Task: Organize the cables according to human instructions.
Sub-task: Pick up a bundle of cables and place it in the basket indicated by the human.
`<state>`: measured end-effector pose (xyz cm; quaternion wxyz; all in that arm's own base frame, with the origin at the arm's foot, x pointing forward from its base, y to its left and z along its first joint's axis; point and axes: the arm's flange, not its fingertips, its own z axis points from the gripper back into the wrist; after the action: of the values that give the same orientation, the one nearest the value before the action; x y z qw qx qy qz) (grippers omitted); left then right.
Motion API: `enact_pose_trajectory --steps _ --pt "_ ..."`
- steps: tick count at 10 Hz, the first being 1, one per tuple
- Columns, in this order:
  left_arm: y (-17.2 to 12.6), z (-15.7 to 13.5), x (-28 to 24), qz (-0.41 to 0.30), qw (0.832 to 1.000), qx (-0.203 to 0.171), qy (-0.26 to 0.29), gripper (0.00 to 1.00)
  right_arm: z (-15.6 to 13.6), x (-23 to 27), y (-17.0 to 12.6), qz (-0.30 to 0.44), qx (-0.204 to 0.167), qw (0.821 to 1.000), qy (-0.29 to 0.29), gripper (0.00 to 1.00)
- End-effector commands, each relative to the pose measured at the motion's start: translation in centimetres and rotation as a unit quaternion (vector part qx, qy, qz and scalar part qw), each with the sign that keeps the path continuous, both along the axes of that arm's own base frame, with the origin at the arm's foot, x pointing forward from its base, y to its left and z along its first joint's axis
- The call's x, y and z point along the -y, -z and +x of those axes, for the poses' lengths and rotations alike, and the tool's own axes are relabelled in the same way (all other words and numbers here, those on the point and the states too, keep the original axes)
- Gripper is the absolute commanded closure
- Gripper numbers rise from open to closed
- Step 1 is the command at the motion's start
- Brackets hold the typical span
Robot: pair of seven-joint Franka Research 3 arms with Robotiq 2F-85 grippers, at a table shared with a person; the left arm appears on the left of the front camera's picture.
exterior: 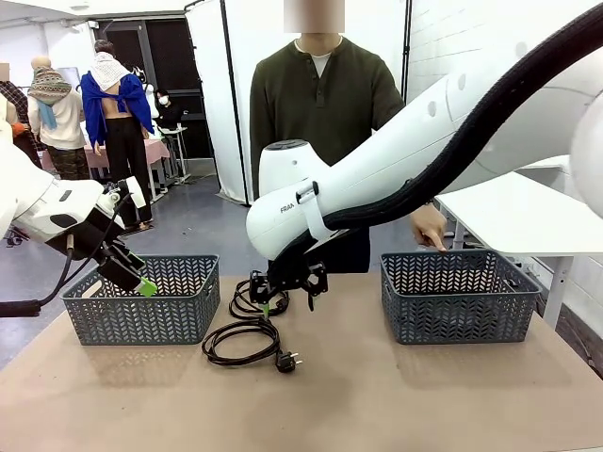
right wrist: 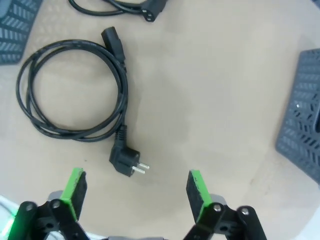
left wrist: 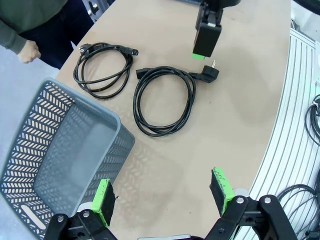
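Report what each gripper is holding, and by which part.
Nothing is held. The left gripper and right gripper are both open and empty; the right hangs over a coiled cable lying free.

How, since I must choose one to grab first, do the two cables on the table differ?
The near cable lies in a round, open ring; the far cable is a flatter, looser bundle. The near cable lies toward the middle, the far cable at the edge by the person. Both are black, coiled and unheld.

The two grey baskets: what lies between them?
In the front view, two coiled black cables: the near cable and the far cable, with the open right pincer above.
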<state>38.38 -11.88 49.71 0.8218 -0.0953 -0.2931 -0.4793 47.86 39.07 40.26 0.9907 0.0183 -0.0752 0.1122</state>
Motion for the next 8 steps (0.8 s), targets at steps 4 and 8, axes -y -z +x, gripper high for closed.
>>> enact_pose_trajectory --steps 4,8 --pt "0.17 0.23 -0.40 -0.008 1.000 -0.002 0.010 0.00 2.56 -1.72 1.47 -0.007 -0.006 1.000 0.023 0.00" --pt "0.17 0.23 -0.40 -0.008 1.000 -0.002 0.010 0.00 2.31 -1.04 1.54 0.005 -0.008 1.000 0.006 0.00"
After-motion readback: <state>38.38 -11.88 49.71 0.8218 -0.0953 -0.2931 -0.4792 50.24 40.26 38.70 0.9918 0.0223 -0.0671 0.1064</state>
